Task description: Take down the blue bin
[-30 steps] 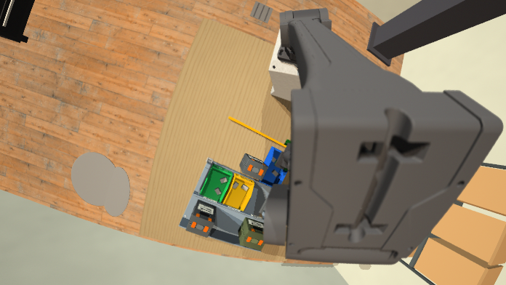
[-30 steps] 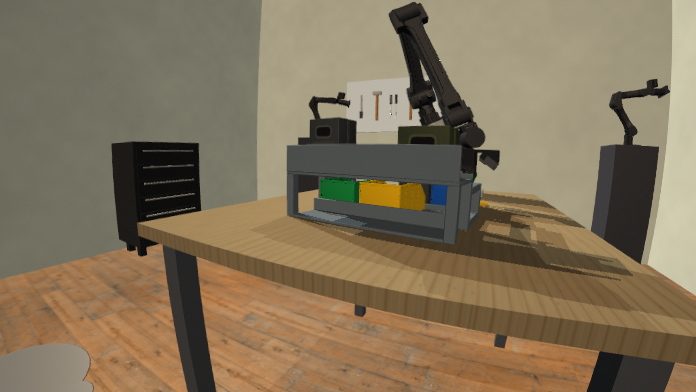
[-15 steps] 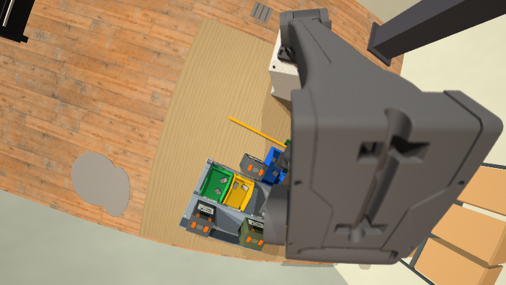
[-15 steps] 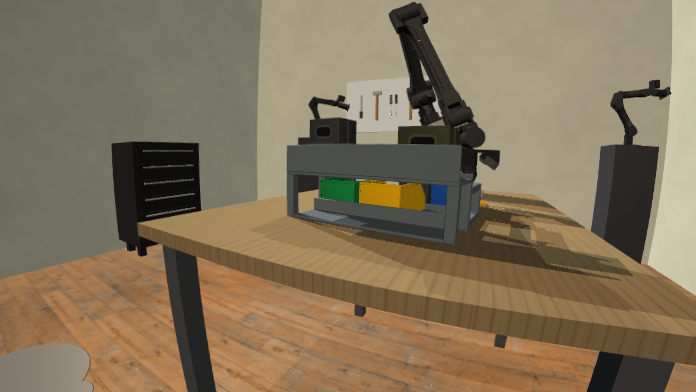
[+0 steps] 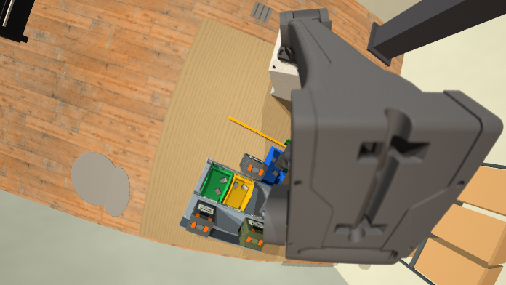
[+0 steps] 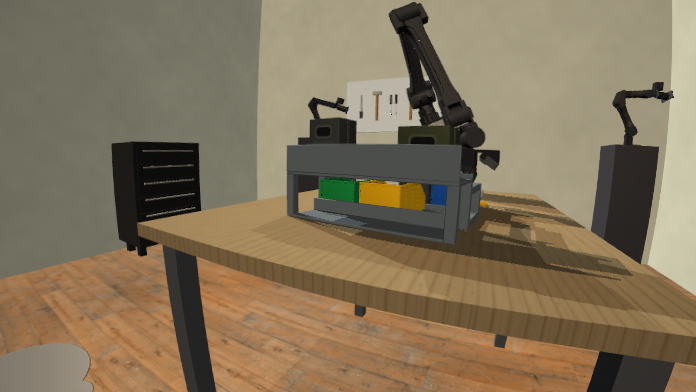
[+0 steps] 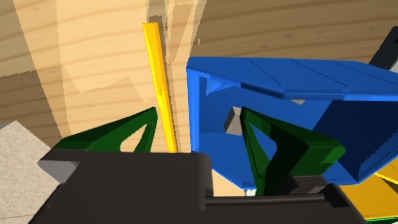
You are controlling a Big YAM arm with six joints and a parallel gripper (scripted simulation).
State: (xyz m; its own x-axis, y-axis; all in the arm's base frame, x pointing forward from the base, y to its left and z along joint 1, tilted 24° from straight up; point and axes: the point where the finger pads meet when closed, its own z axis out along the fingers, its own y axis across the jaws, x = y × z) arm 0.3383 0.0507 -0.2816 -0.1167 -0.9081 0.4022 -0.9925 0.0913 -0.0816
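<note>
- The gripper (image 7: 197, 132) with two dark green triangular fingers is released and grasps nothing; its jaws stand wide apart, one finger outside the near wall of the blue open plastic bin (image 7: 280, 100) and the other finger inside the bin;
- The blue bin sits on the table just in front of the grey metal shelf unit (image 6: 372, 160), near the yellow plastic bin (image 6: 390, 195) and the green plastic bin (image 6: 339, 190); in the wrist view it looks tilted, but I cannot tell if it rests flat;
- A small grey block part (image 7: 233, 123) lies inside the blue bin, near the inner finger;
- A long thin yellow stick (image 5: 256, 131) lies on the light wooden table (image 6: 400, 280), just beside the blue bin;
- On the top board of the shelf stand a black box (image 6: 331, 131) and an olive green box (image 6: 425, 135); the black arm (image 6: 430, 70) reaches down behind the olive one.
</note>
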